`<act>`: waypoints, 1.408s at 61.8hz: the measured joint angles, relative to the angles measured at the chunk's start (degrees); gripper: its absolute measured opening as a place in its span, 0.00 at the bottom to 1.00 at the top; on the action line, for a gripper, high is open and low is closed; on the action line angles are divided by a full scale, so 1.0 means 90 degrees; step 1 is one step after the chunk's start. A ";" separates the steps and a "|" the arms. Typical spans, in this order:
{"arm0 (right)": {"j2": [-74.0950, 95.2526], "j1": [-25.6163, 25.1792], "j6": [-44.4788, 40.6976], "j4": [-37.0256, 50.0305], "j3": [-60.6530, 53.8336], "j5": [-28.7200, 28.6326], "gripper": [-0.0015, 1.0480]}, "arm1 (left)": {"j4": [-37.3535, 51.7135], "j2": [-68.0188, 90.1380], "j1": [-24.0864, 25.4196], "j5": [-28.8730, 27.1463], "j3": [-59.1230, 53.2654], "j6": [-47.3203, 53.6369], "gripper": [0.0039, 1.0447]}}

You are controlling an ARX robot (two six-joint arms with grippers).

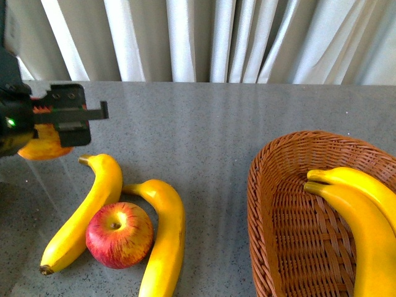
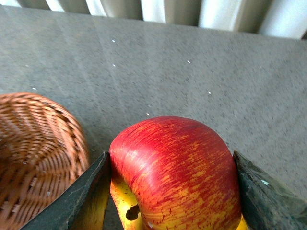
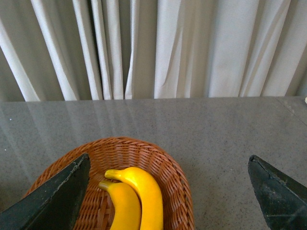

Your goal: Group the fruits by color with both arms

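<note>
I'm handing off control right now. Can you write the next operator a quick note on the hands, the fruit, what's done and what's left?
Left hand: shut on one apple, at the table's left side.
Right hand: open, empty, above the basket.
Done: two basket bananas lie inside.
Left: the second apple and two loose bananas lie on the table. The held apple is not yet placed.

Two apples (image 1: 119,235) (image 2: 175,172), four bananas (image 1: 86,210) (image 1: 164,238) (image 1: 365,238) (image 1: 362,184)
</note>
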 joint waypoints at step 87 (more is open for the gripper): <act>0.0000 0.0000 0.0000 0.0000 0.0000 0.0000 0.91 | 0.0418 -0.0474 -0.1226 -0.0053 -0.1887 -0.0559 0.91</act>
